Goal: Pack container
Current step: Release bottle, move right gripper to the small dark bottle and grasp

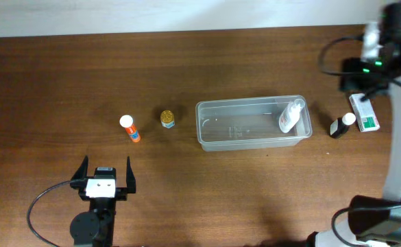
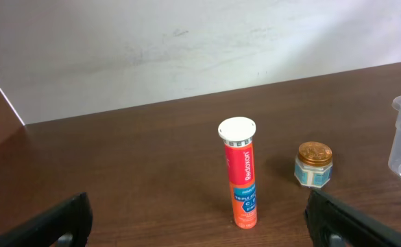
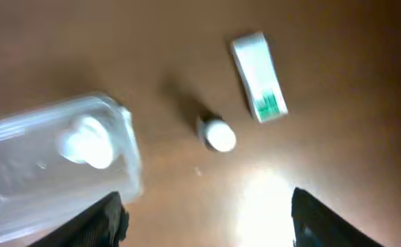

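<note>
**Things on the table [image 1: 186,55], counted**

Nearest, the left gripper [image 1: 106,180] has its fingers wide apart, holding nothing. Past it stand one orange tube [image 1: 129,128] and one small jar [image 1: 167,119]. One clear container [image 1: 251,103] sits mid-table with one white bottle [image 1: 290,115] inside. Beside it are one dark bottle [image 1: 342,125] and one box [image 1: 363,113]. The right gripper [image 3: 207,219] is spread wide, empty.

Clear container [image 1: 248,103], white-capped orange tube [image 1: 131,130], gold-lidded jar [image 1: 167,119], white-and-green box [image 1: 364,113], brown table [image 1: 63,82]

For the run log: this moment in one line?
container: one white bottle inside | left gripper: open, empty | right gripper: open, empty
</note>
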